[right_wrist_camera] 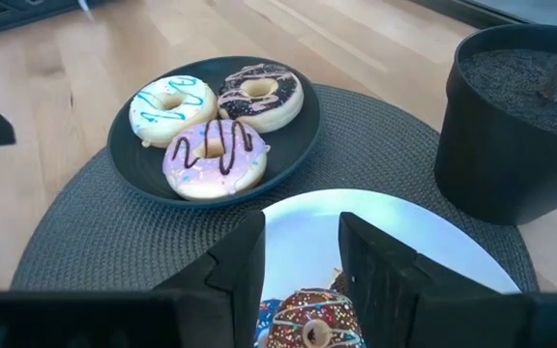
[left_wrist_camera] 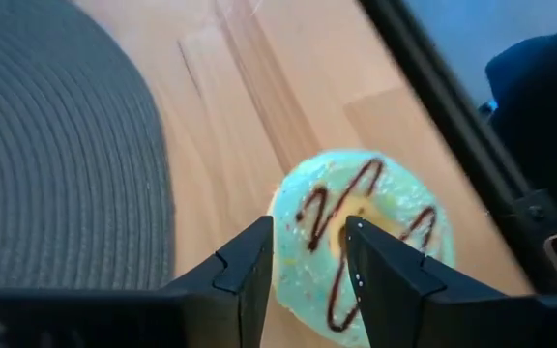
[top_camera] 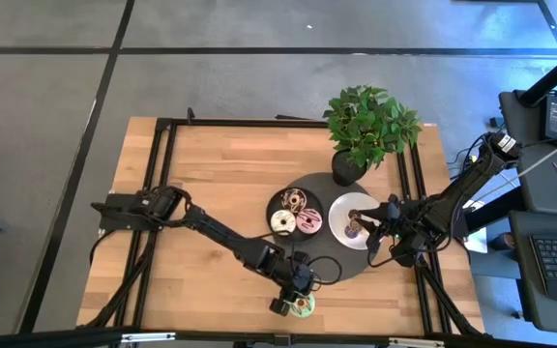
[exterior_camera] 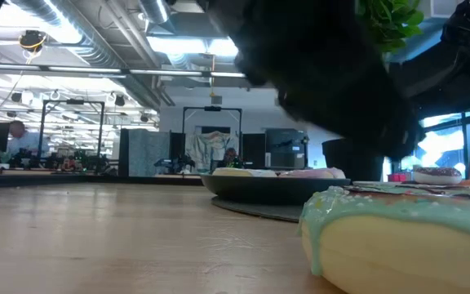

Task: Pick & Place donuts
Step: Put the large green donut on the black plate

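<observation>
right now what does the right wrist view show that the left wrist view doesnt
Only the right wrist view shows the black plate with three donuts, the white plate carrying a sprinkled donut below the right tool, and the dark plant pot. Only the left wrist view shows the green donut on bare wood, with the left tool open over it. Both show the grey woven mat and the wooden table.

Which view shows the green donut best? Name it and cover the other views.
The left wrist view: the green donut sits low in the frame, brown drizzle clear, the left hand over it. The high view shows it small at the table's near edge, partly under that hand. The low view shows only its side, close up. The right wrist view misses it.
</observation>
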### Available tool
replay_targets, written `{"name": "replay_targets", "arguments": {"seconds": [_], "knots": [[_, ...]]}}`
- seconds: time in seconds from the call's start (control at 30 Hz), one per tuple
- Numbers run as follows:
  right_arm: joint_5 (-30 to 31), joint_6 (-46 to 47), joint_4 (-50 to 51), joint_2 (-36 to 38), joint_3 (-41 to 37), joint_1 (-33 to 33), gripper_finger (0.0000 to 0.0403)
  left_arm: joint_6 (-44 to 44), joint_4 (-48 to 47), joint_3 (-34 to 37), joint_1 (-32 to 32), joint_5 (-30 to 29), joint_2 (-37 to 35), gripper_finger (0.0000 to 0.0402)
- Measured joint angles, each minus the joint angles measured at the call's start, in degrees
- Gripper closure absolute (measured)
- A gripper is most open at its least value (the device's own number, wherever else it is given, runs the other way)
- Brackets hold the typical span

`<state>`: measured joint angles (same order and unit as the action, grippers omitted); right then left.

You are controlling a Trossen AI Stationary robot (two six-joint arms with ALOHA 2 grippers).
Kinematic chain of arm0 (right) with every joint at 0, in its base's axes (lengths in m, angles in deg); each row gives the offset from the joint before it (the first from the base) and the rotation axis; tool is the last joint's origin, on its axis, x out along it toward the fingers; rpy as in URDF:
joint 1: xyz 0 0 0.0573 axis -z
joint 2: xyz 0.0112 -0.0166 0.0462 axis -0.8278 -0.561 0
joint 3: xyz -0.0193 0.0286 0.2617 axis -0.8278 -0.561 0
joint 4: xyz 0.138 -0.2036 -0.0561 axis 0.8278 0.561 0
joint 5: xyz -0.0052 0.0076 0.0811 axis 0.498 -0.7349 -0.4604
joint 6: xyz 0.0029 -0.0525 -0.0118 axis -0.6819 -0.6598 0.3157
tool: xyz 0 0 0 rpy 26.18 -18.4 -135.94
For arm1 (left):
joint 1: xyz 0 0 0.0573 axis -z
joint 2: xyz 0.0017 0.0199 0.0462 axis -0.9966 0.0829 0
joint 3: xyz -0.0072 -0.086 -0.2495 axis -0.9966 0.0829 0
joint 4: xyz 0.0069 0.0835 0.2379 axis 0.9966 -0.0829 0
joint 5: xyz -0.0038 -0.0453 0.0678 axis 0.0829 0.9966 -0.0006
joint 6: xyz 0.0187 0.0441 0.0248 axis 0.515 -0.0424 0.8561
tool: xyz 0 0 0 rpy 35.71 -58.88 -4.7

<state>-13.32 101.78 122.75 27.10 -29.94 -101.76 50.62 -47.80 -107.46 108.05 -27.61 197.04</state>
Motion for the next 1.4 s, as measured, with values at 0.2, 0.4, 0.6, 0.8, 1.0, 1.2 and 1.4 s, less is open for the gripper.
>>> {"name": "replay_targets", "arguments": {"seconds": [0.2,0.4,0.6,0.8,1.0,1.2,1.4], "knots": [[0.0,0.0,-0.55,0.0,0.0,0.0,0.0267,-2.08,0.15,-0.01,0.04,-1.71,2.81,0.0276],[0.0,0.0,-0.67,0.01,0.0,0.0,0.0267,-3.33,0.03,-0.02,0.04,-1.92,3.17,0.0275],[-0.02,0.0,-0.69,0.0,0.0,0.01,0.0267,-3.27,-0.08,-0.02,0.07,-1.94,3.15,0.0279],[-0.02,0.0,-0.69,0.0,0.0,0.0,0.0267,-3.2,-0.32,-0.02,-0.02,-1.57,3.12,0.0312],[-0.03,0.0,-0.69,0.0,0.0,0.0,0.0267,-3.13,-0.49,-0.02,-0.02,-0.92,3.1,0.0372],[-0.53,0.0,-0.72,0.0,0.0,0.02,0.0267,0.34,-9.04,0.07,-1.18,1.98,-0.8,0.0392],[-2.43,-0.02,-0.76,0.0,-0.01,0.02,0.0267,2.34,-20.4,0.04,-6.39,-0.93,-10.28,0.0394]]}}
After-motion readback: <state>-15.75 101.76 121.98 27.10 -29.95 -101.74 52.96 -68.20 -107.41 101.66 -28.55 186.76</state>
